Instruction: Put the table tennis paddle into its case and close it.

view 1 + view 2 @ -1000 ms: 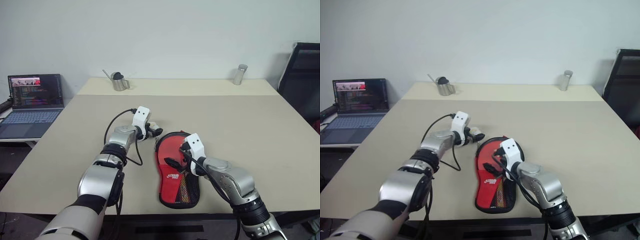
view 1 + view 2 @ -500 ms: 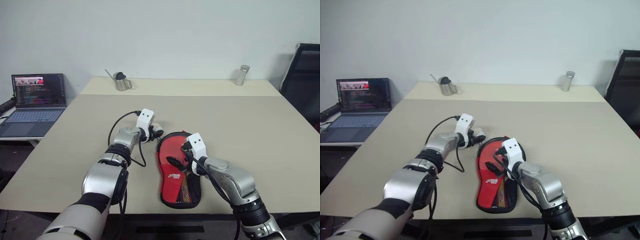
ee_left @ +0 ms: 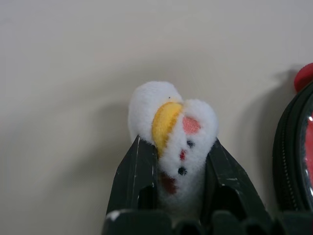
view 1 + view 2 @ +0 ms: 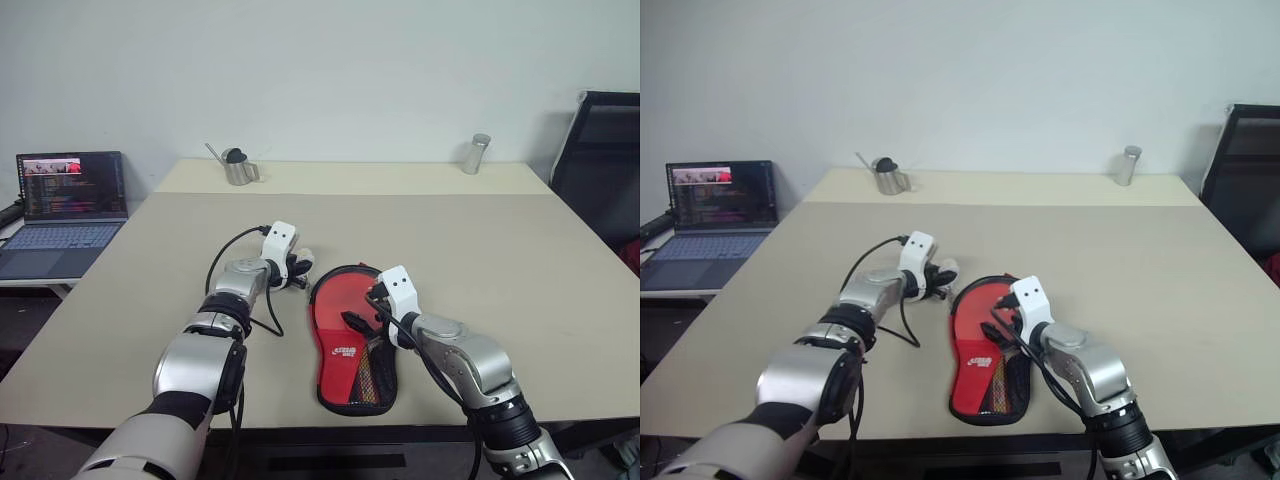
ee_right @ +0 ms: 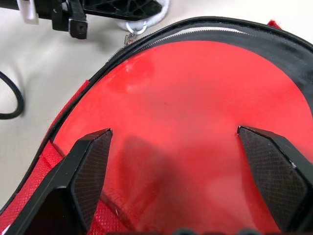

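The left fingers (image 3: 134, 171) have closed on a plush zipper charm (image 3: 173, 132) beside the case (image 4: 350, 340); right fingers (image 5: 90, 166) wide over it.

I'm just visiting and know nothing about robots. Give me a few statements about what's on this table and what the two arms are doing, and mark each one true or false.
1. The left tool is clamped on a small white plush charm. True.
2. The right tool is pinched shut. False: its two fingers stand wide apart over the red case.
3. The case lies flat on the table. True.
4. A laptop sits on the table beside the case. False: it sits on a separate surface off to the left.
5. A metal pitcher stands at the table's far edge. True.
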Motion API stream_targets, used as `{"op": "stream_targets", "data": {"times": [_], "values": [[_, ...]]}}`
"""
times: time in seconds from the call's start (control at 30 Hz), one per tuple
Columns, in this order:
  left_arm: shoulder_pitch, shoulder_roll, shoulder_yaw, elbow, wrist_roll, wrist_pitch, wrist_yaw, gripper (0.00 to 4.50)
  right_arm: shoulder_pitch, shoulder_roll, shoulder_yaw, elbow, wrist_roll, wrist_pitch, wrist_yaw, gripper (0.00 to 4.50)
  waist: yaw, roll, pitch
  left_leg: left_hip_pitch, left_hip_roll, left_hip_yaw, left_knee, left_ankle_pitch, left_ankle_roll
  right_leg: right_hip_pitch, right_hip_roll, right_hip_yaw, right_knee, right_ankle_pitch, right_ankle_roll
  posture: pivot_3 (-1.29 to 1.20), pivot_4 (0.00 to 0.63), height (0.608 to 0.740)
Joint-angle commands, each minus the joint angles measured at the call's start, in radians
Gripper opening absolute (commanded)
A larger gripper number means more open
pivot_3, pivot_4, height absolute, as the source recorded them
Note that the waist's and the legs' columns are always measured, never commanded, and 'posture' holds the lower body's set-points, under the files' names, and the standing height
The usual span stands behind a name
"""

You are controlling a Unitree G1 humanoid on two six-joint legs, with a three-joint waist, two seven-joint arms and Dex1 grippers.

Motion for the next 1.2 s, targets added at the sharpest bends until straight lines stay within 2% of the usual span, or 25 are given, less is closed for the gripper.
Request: {"op": "stream_targets", "data": {"times": [0.03,0.47,0.8,0.93,1.2], "values": [[-0.045,0.010,0.005,-0.006,0.011,-0.018,0.004,0.68,0.026,0.020,0.028,0.048,-0.011,0.052,-0.006,4.50,0.000,0.000,0.000,0.000,0.000,0.000,0.000,0.000,0.000,0.000,0.000,0.000,0.000,0.000,0.000,0.00,0.150,0.740],[-0.149,-0.079,-0.018,0.058,0.080,-0.116,0.050,0.68,0.076,0.038,0.045,0.080,-0.072,0.039,-0.014,4.50,0.001,-0.001,-0.001,0.001,0.000,0.000,0.001,0.000,0.000,0.000,0.000,0.000,0.003,0.000,0.000,0.00,0.150,0.740],[-0.178,-0.127,-0.040,0.097,0.164,-0.208,0.177,0.68,0.133,0.063,0.051,0.026,-0.092,0.065,-0.036,4.50,0.003,-0.005,-0.004,0.001,0.000,0.000,0.001,0.000,0.000,0.000,0.000,0.000,0.003,0.000,0.000,0.00,0.150,0.740],[-0.220,-0.147,-0.032,0.109,0.186,-0.233,0.267,0.68,0.156,0.071,0.058,-0.004,-0.099,0.080,-0.047,4.50,0.003,-0.005,-0.004,0.001,0.000,0.000,0.001,0.000,0.000,0.000,0.000,0.000,0.003,0.000,0.000,0.00,0.150,0.740],[-0.286,-0.194,-0.054,0.120,0.253,-0.270,0.340,0.68,0.190,0.090,0.058,-0.051,-0.105,0.109,-0.074,4.50,0.004,-0.005,-0.004,0.001,0.000,0.000,0.001,0.000,0.000,0.000,0.000,-0.001,0.003,0.000,0.000,0.00,0.150,0.740]]}}
